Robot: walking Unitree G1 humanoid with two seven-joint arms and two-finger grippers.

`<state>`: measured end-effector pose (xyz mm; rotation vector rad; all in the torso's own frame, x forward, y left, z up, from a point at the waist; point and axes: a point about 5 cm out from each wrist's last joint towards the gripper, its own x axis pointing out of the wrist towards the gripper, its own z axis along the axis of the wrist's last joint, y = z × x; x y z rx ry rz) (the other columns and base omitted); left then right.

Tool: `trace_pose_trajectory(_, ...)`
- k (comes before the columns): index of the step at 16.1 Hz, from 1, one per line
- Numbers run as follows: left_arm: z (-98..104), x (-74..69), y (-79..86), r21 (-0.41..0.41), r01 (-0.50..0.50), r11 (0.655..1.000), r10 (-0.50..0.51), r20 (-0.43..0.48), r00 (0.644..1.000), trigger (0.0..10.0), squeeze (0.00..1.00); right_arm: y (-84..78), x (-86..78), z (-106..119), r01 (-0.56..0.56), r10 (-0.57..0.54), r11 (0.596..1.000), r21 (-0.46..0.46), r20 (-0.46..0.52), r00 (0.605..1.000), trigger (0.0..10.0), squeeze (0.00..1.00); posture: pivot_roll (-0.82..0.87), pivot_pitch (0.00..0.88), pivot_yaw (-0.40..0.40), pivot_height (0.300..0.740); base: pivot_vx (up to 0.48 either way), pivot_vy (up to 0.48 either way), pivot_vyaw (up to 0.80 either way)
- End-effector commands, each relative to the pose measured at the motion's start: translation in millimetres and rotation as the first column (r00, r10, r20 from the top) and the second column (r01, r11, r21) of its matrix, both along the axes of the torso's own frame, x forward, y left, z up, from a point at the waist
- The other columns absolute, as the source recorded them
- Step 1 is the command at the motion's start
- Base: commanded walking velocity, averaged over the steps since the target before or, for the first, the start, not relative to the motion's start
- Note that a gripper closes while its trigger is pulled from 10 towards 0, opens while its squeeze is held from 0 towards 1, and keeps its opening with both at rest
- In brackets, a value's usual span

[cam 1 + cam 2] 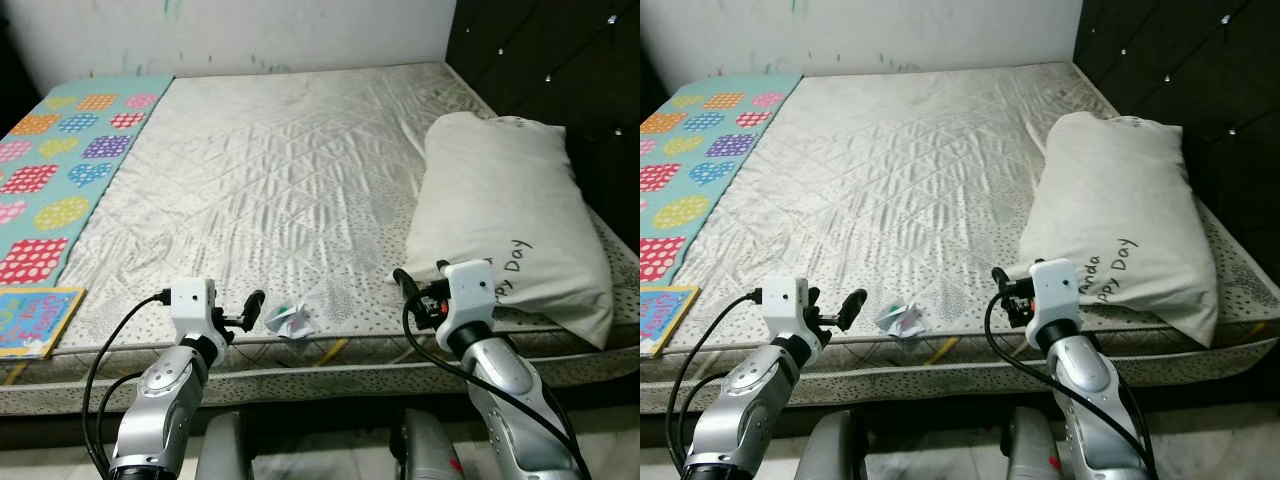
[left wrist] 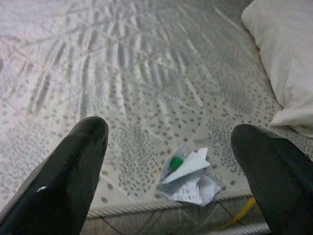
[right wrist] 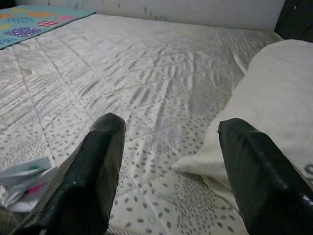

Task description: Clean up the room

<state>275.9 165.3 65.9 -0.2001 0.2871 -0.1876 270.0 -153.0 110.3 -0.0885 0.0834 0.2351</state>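
Cleanup looks barely begun, judging by what lies on the bed (image 1: 300, 180). A crumpled paper scrap (image 1: 291, 321) with a bit of green in it sits at the near edge of the mattress, untouched. The left gripper (image 2: 171, 161) hovers just short of the scrap, its two black fingers spread wide with the scrap framed between them and nothing held. The right gripper (image 3: 168, 161) is raised at the same near edge of the bed, just beside the white pillow (image 1: 505, 215), its fingers likewise spread and empty.

The pillow lies askew on the robot's right side of the bed, one corner near the edge. A colourful patterned blanket (image 1: 60, 170) runs along the far left side of the bed, and a children's book (image 1: 35, 318) rests at its near left corner.

So nothing appears collected yet: the scrap seems the immediate target, and the book and pillow probably remain to be tidied afterwards.
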Motion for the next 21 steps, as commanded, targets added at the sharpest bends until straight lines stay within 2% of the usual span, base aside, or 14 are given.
trace_pose_trajectory(1,-3.5,-0.8,3.9,-0.005,-0.024,1.000,0.024,-0.034,0.999,10.0,0.00,-1.0,-3.5,3.9,-0.003,0.003,1.000,0.003,0.000,1.000,10.0,0.00,-0.25,0.035,0.021,0.591,0.000,0.000,0.00)
trace_pose_trajectory(4,-7.7,-1.0,6.7,-0.026,-0.057,0.998,0.055,-0.060,0.997,10.0,0.00,-2.2,-12.1,-0.7,-0.006,0.006,1.000,0.010,-0.021,1.000,10.0,0.00,-0.25,0.059,0.027,0.567,0.000,0.000,0.00)
trace_pose_trajectory(8,-7.7,-1.9,7.3,-0.030,-0.066,0.997,0.064,-0.066,0.996,10.0,0.00,-3.8,-14.4,-0.4,0.005,-0.005,1.000,0.008,-0.034,0.999,10.0,0.00,-0.26,0.077,0.033,0.567,0.000,0.000,0.00)
trace_pose_trajectory(11,-7.7,-1.0,9.1,-0.024,-0.086,0.996,0.084,-0.067,0.994,10.0,0.00,-4.9,-18.9,-1.7,0.001,-0.001,1.000,0.007,-0.050,0.999,10.0,0.00,-0.26,0.088,0.028,0.547,0.000,0.000,0.00)
trace_pose_trajectory(14,-5.1,3.8,18.9,-0.008,-0.162,0.987,0.162,-0.046,0.986,10.0,0.00,-6.9,-18.5,-1.9,0.005,-0.004,1.000,0.008,-0.056,0.998,10.0,0.00,-0.27,0.089,0.025,0.547,0.000,0.000,0.00)
trace_pose_trajectory(18,-5.1,5.0,21.3,-0.005,-0.175,0.985,0.174,-0.047,0.984,10.0,0.00,-7.2,-18.3,-1.7,0.005,-0.005,1.000,0.007,-0.056,0.998,10.0,0.00,-0.27,0.091,0.024,0.547,0.000,0.000,0.00)
trace_pose_trajectory(19,-11.9,16.3,26.5,-0.017,-0.149,0.989,0.146,-0.123,0.982,10.0,0.00,-13.5,-23.2,0.5,0.031,-0.031,1.000,-0.001,-0.064,0.997,10.0,0.00,-0.28,0.121,0.022,0.547,0.000,0.000,0.00)
trace_pose_trajectory(21,-14.6,20.7,25.3,-0.037,-0.126,0.991,0.119,-0.153,0.981,10.0,0.00,-16.0,-25.9,2.6,0.048,-0.048,0.999,0.003,-0.070,0.996,10.0,0.00,-0.28,0.126,0.023,0.547,0.000,0.000,0.00)
